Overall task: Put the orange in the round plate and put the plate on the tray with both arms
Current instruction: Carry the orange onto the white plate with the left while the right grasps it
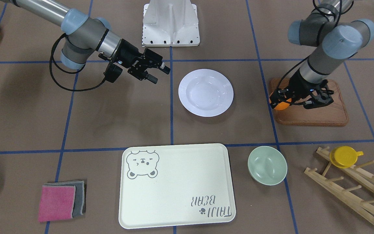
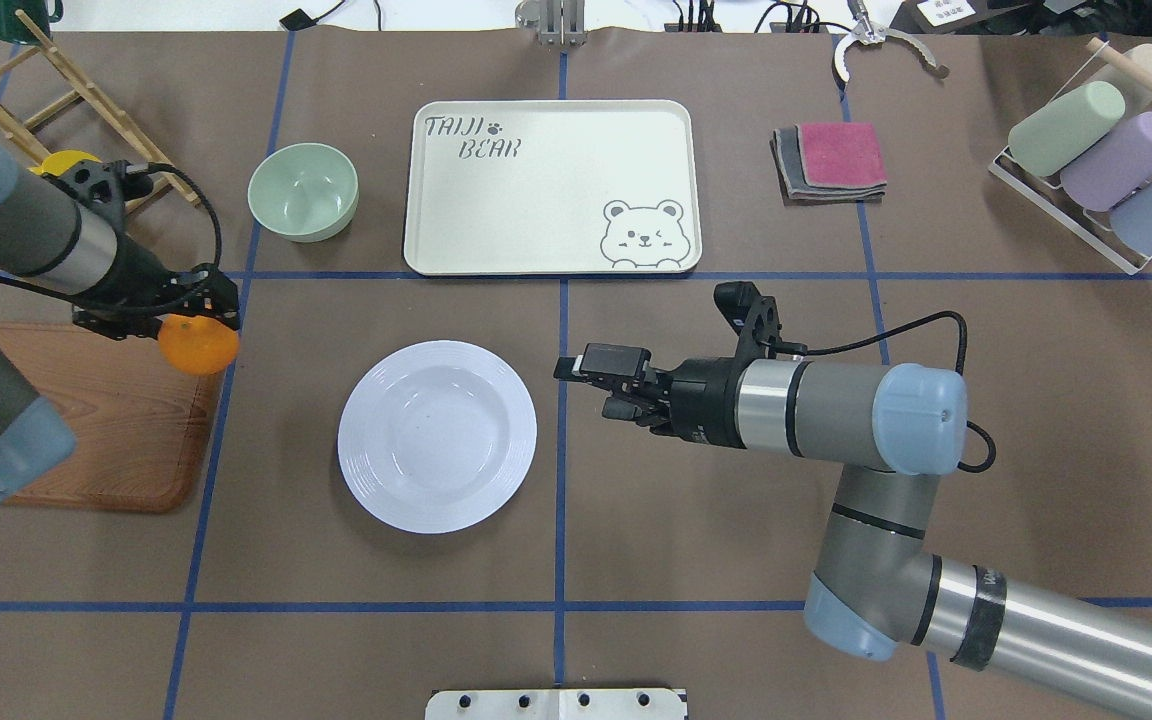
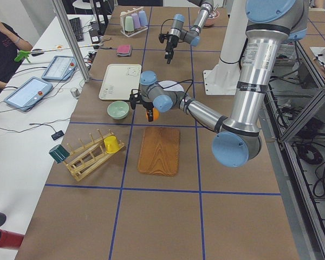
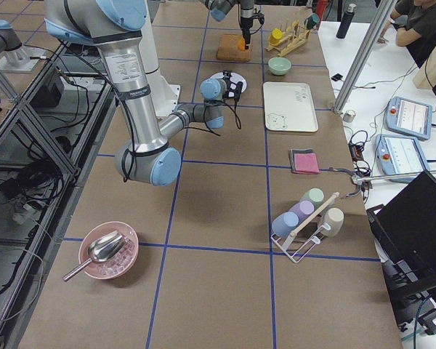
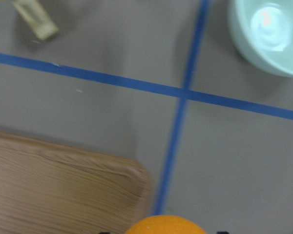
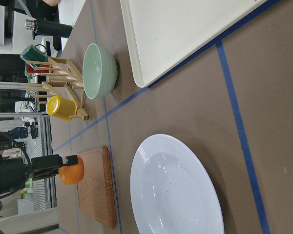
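Overhead exterior view: the left tool (image 2: pixel 198 318) pinches the small round bright-orange fruit (image 2: pixel 198 345) at the corner of the brown wooden board (image 2: pixel 116 420), apart from the white round ribbed plate (image 2: pixel 436 435) on the counter. The right tool (image 1: pixel 159 74), fingers spread and holding nothing, hovers near the plate's other side. The cream rectangular plastic tray (image 2: pixel 551 185) lies beyond the plate.

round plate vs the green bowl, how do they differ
The round plate is white, the green bowl pale green. The plate is wider and shallow with a ribbed rim; the bowl is smaller and deeper. The plate lies apart from the tray; the bowl sits beside it. Both are empty.
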Tool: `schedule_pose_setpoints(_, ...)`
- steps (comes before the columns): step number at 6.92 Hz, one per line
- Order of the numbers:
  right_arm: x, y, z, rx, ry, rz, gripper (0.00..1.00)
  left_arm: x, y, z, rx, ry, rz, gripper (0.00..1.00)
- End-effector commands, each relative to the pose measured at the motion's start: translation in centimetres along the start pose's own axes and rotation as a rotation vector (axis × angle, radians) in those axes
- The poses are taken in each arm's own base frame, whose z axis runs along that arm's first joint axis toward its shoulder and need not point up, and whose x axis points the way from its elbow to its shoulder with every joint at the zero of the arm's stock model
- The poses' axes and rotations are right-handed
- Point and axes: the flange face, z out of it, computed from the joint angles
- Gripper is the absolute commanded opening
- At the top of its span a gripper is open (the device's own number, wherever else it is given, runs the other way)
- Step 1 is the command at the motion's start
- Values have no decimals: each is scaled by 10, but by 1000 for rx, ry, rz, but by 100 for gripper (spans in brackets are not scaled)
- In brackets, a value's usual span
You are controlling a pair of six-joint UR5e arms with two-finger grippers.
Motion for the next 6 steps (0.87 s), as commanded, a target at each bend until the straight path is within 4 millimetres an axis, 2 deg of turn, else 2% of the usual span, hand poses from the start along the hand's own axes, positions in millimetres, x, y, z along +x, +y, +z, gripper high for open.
schedule_pose_setpoints(1,9,5,22,26,15,-67,94,108,48,8,-25,14,-67,71)
schedule_pose_setpoints(2,8,3,35,36,20,-71,94,146,64,6,-8,0,-59,72)
schedule_pose_setpoints(3,13,7,48,54,31,-85,94,157,81,13,-19,-1,-66,73)
schedule_pose_setpoints(4,20,16,54,45,44,-112,94,159,86,17,-12,-4,-59,78)
schedule_pose_setpoints(6,36,34,65,24,75,-125,94,161,93,23,-13,-10,-49,80)
